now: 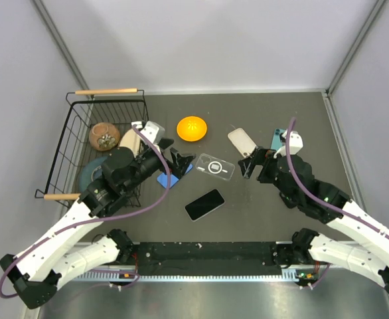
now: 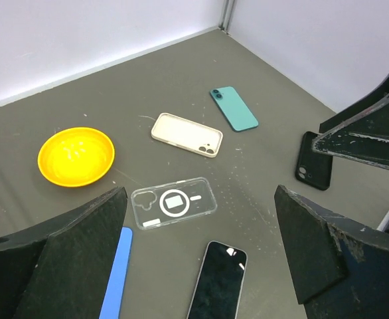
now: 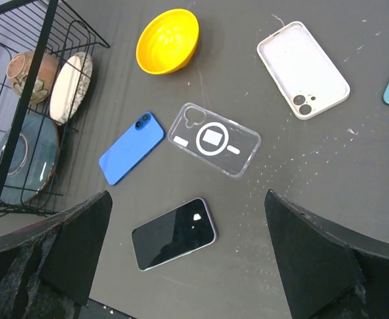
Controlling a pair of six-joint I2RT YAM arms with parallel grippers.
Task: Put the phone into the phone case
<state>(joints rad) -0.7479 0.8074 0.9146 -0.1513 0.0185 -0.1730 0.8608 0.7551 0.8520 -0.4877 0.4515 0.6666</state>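
The phone (image 1: 204, 204) lies screen up on the dark table, near the front middle. It also shows in the left wrist view (image 2: 218, 282) and the right wrist view (image 3: 174, 233). The clear phone case (image 1: 215, 166) lies flat just behind it, its white ring mark up, and shows in both wrist views too (image 2: 174, 202) (image 3: 214, 139). My left gripper (image 1: 183, 159) is open and empty, above the table just left of the case. My right gripper (image 1: 253, 164) is open and empty just right of the case. Both hover above the table (image 2: 201, 219) (image 3: 187, 199).
A blue phone (image 3: 132, 147) lies under the left gripper. A yellow bowl (image 1: 192, 128), a beige phone (image 1: 242, 141) case and a teal phone (image 2: 234, 108) lie behind. A black case (image 2: 314, 169) lies under the right gripper. A wire basket (image 1: 68, 143) holding crockery stands at the left.
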